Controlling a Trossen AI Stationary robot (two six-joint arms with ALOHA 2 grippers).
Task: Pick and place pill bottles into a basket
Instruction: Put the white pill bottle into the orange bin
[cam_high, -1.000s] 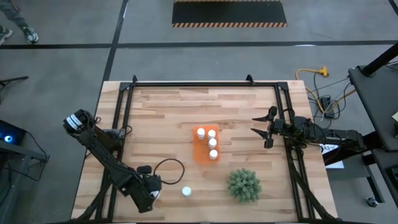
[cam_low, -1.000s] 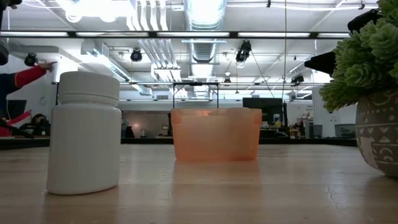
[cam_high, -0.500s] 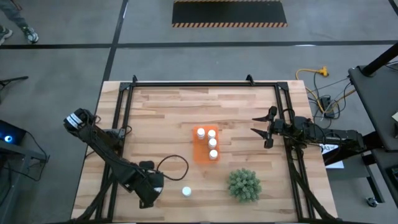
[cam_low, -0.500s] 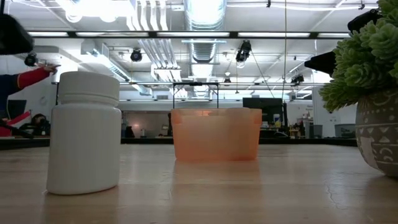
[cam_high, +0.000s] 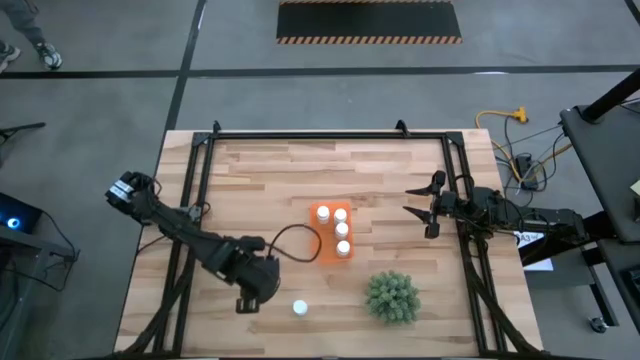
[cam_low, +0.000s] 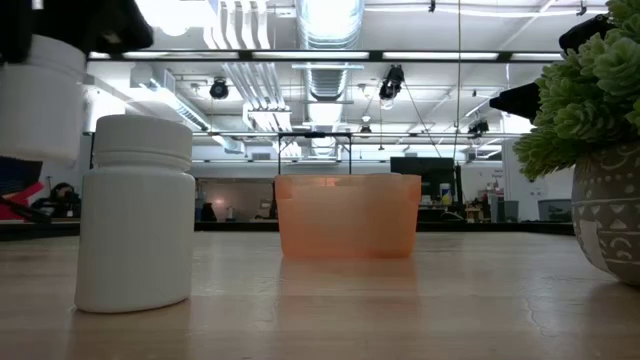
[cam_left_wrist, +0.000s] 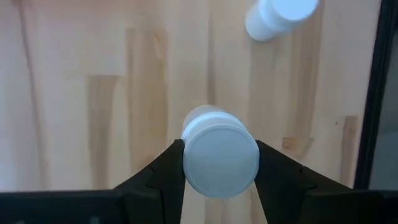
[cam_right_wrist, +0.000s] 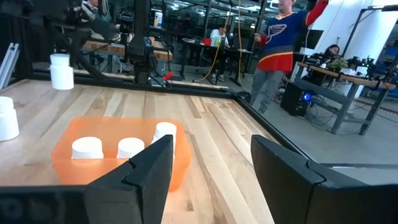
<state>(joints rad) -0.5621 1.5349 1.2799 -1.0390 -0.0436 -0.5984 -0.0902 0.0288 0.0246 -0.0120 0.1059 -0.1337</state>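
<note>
My left gripper (cam_high: 256, 287) is shut on a white pill bottle (cam_left_wrist: 221, 158), near the table's front and left of the basket. The low view shows this bottle (cam_low: 38, 100) raised above the table. Another pill bottle (cam_high: 300, 308) stands on its base near the front edge; it also shows in the low view (cam_low: 135, 215) and the left wrist view (cam_left_wrist: 280, 15). The orange basket (cam_high: 322, 245) sits mid-table with four bottles (cam_high: 342, 230) upright in it. My right gripper (cam_high: 432, 208) is open and empty at the table's right side. My left gripper pinches the bottle between its two fingers at its top, on the sides of the cap (cam_left_wrist: 186, 163). The fingers (cam_left_wrist: 163, 174) come from above, pointing down. The bottle hangs upright, lifted clear of the table.
A green spiky plant in a patterned pot (cam_high: 392, 297) stands near the front edge, right of the loose bottle and just in front of the basket. A black frame (cam_high: 200, 160) borders the table. A person in a blue and red shirt (cam_right_wrist: 280, 37) stands beyond the table.
My left gripper has gone toward the table's right and a little toward its far edge, nearer the basket, carrying the bottle clear of the table. The held bottle has come into the low view at the upper left. The standing bottle has stayed put.
</note>
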